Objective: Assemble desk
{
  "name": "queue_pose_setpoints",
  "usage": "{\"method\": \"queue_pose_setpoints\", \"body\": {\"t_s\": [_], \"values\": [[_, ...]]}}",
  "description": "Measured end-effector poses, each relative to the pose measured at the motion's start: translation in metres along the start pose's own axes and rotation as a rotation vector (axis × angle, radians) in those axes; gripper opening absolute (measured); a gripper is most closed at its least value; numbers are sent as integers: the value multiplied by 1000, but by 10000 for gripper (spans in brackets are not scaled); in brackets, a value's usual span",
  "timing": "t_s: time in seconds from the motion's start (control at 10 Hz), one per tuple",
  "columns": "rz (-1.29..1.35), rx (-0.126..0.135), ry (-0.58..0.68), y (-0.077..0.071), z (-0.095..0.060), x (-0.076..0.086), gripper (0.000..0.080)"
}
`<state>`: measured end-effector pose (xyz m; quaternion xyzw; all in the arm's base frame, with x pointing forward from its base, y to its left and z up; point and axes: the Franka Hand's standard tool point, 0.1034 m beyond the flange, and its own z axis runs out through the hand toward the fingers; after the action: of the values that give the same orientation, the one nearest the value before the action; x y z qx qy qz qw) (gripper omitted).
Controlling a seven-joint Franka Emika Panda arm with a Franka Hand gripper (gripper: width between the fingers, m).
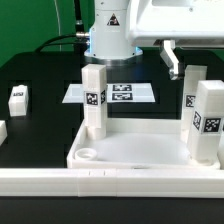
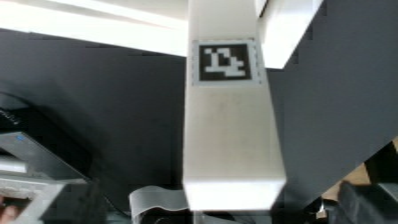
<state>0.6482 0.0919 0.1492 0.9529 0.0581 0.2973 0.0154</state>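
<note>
Exterior view showed the wide, square, white plastic desk top (image 1: 140, 150), rimmed like a tray, lying on the black table (image 1: 40, 120) just beyond the long low white rail (image 1: 100, 182). A white rectangular first leg (image 1: 93, 100), bearing a black-and-white tag, stood upright at the top's far corner on the exterior view's left, near a round corner socket (image 1: 88, 154). A second leg (image 1: 208, 122) stood upright at the near corner on the exterior view's right, and a third leg (image 1: 194, 98) stood upright behind it. A loose leg (image 1: 18, 97) lay flat on the table, well apart toward the exterior view's left. The marker board (image 1: 120, 93) lay beyond the top. The white two-finger gripper (image 1: 186, 66) hung at the third leg's upper end, its jaws apparently spread: the one visible finger (image 1: 172, 60) stood just beside the leg without touching it. Wrist view showed that leg's long white face with its square tag (image 2: 224, 62), with dark gaps on both sides.
</note>
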Motion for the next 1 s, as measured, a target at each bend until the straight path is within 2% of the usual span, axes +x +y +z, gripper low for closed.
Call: {"method": "queue_pose_setpoints", "body": {"t_s": [0.2, 0.4, 0.5, 0.6, 0.7, 0.8, 1.0], "values": [[9, 14, -17, -1, -7, 10, 649], [10, 24, -57, -3, -4, 4, 649], [9, 21, -50, -2, -4, 5, 649], [8, 15, -63, 0, 3, -3, 649], [17, 44, -189, -3, 8, -12, 649], [26, 61, -253, -4, 9, -7, 649], [28, 77, -385, -7, 13, -12, 649]]}}
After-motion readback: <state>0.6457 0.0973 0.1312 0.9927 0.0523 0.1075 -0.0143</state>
